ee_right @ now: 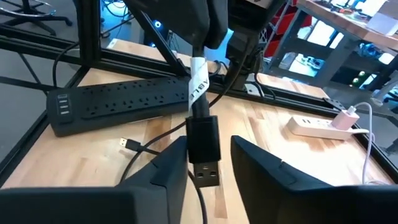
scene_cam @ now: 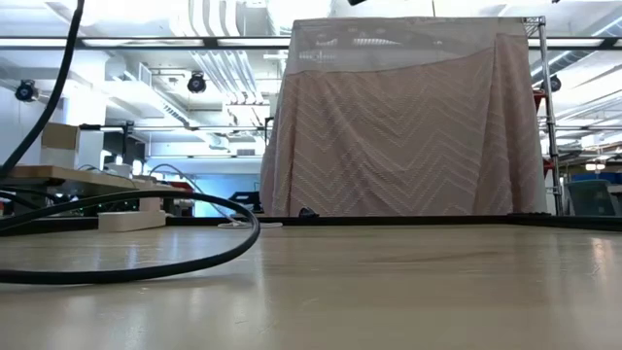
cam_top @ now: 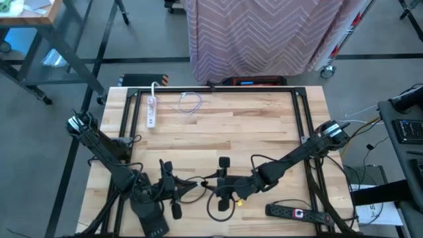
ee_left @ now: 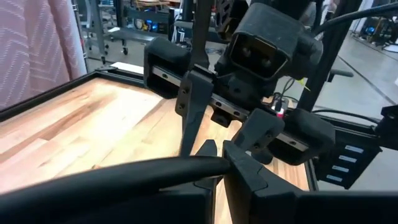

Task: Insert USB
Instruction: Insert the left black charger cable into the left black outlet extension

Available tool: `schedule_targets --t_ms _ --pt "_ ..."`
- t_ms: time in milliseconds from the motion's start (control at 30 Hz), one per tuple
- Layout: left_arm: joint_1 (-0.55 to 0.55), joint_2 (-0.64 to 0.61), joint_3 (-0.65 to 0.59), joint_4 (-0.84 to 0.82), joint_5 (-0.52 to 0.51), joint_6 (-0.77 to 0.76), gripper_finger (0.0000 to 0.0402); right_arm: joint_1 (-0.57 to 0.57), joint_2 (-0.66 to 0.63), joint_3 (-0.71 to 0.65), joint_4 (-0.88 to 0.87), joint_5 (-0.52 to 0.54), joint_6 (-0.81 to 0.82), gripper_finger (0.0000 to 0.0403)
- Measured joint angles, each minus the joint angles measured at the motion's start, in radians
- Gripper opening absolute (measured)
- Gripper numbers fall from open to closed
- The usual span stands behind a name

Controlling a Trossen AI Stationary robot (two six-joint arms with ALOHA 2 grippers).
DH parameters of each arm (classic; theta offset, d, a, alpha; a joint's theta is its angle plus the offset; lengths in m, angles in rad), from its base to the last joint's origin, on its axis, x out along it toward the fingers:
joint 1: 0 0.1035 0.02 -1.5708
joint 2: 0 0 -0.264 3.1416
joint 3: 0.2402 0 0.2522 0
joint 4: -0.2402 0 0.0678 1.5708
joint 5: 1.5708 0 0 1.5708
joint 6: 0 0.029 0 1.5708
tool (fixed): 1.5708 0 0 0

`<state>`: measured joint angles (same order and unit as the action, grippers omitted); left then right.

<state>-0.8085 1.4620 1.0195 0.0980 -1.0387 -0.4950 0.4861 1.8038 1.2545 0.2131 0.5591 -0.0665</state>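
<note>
Plug (ee_right: pixel 204 149) sits between right gripper (ee_right: pixel 208 168) fingers, spread wide | left gripper (ee_left: pixel 224 165) pinching cable (ee_left: pixel 124 171) | strip (ee_right: pixel 118 106) behind plug

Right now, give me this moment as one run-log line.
left tool: shut on USB cable | right tool: open, straddling USB plug | black power strip: on table | insertion: not yet done

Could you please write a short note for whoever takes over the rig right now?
Right pincer: open, astride the USB plug, over the table's near edge.
Left pincer: facing it, by the plug's cable.
Black strip lies near the right near corner, white strip at the far left.
Done: plug is up between the pincers.
Left to do: it is in no port; insert it.
</note>
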Motion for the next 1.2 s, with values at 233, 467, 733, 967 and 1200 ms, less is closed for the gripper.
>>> schedule_targets --t_ms 233,467,733,967,1200 --pt "0.013 0.001 0.0 0.0 0.012 0.081 0.0017 0.0 0.0 0.0 0.0 -0.018 0.021 0.0046" --pt "0.018 0.019 -0.001 -0.003 0.018 0.177 0.0057 -0.012 0.001 0.0 0.0 -0.072 0.125 0.0055" --pt "0.023 0.055 -0.001 -0.002 0.025 0.272 0.0103 -0.025 0.001 0.0 0.001 -0.148 0.154 0.0044" --pt "0.045 0.069 -0.001 -0.001 0.032 0.251 0.01 -0.029 0.001 0.0 -0.002 -0.149 0.153 0.0054" --pt "0.052 0.065 -0.001 -0.001 0.064 0.233 0.0027 -0.029 0.001 0.0 -0.001 -0.153 0.123 0.0049"
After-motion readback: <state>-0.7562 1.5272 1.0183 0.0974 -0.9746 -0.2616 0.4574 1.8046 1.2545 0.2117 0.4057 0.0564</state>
